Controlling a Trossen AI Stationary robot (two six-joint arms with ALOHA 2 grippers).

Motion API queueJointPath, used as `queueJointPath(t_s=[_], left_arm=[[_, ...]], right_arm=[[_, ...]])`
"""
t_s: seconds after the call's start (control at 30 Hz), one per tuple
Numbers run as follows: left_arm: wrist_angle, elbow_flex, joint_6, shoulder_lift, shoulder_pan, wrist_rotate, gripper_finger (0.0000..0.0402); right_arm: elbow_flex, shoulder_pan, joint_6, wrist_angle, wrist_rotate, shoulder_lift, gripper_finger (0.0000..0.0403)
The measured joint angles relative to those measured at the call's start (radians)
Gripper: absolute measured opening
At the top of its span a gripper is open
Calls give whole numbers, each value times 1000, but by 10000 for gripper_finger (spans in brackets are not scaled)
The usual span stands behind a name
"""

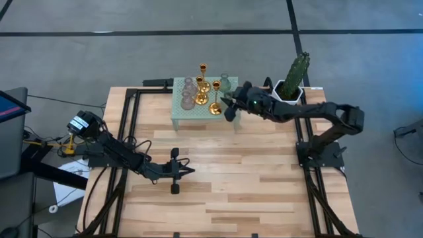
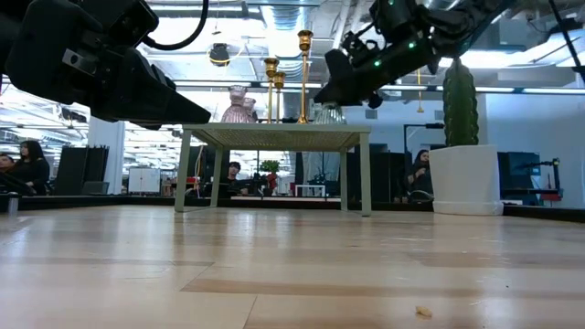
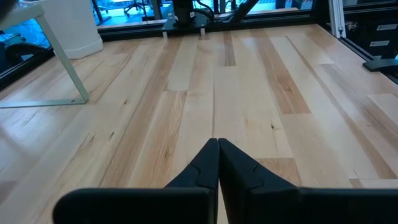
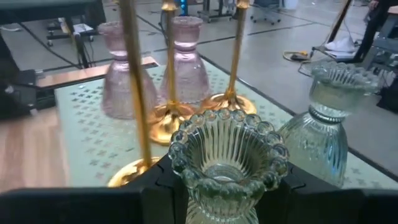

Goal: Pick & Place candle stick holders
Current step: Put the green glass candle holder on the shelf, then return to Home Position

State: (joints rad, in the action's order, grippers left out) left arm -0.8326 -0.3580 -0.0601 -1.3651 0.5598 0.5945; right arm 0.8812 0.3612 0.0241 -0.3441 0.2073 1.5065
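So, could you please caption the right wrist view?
Right gripper grasping a ribbed sage-green glass candle holder on the mint perforated stand.

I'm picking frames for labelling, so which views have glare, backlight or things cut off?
Low view: bright windows behind backlight the stand and both arms into dark shapes. Right wrist view: the green glass holder between the right gripper's fingers fills the foreground, gold stems cropped at the top. High view: evenly lit.

grey floor (image 1: 99, 53) | people seated (image 2: 32, 164) | ceiling lights (image 2: 219, 55)
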Motion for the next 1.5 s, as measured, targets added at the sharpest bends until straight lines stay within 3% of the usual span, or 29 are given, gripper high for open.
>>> queueJointPath(t_s=[0.47, 0.9, 1.1, 1.5], left_arm=[[3, 0, 2, 0, 0, 0, 4], [2, 0, 0, 0, 0, 0, 6], [2, 0, 0, 0, 0, 0, 4], [6, 1, 38, 57, 9, 8, 5]], right_arm=[[2, 41, -40, 18, 26, -1, 134], [2, 32, -61, -2, 19, -30, 212], [2, 31, -61, 58, -13, -131, 244], [2, -83, -53, 341, -96, -405, 244]])
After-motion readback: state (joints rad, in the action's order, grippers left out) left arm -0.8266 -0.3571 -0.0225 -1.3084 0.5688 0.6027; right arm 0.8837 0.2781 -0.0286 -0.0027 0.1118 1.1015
